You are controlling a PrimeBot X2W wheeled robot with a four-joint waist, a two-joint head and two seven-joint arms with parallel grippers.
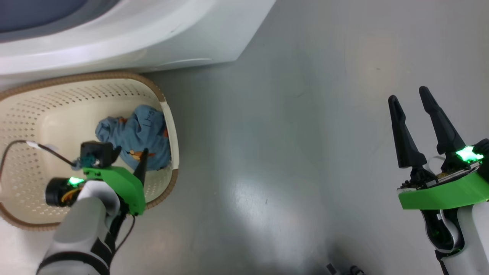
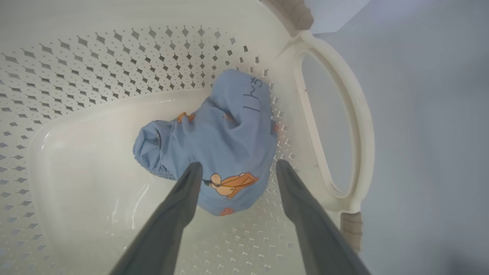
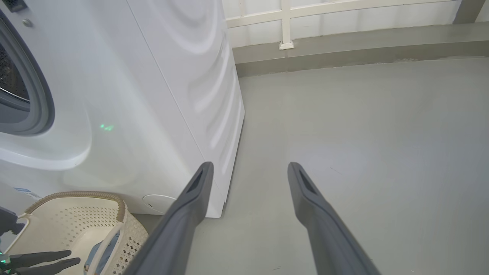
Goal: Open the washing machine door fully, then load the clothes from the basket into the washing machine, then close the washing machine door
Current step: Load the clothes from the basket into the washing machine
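Note:
The cream basket (image 1: 95,76) stands on the floor against the white washing machine (image 1: 153,38). One of the clothes, a crumpled light blue garment (image 1: 133,131) with orange cartoon prints, lies in its right end. My left gripper (image 1: 131,151) is inside the basket and open, its fingers just above the garment (image 2: 214,141), one on each side of its near edge. My right gripper (image 1: 408,94) hangs open over bare floor far to the right, with nothing in it. The grey gasket (image 3: 36,95) of the drum opening shows in the right wrist view. The washing machine door is out of view.
The basket's oval side handle (image 2: 359,126) is just right of the garment. Grey floor (image 1: 286,152) stretches to the right of the basket and machine. A low wall with a white railing (image 3: 284,23) stands behind the machine.

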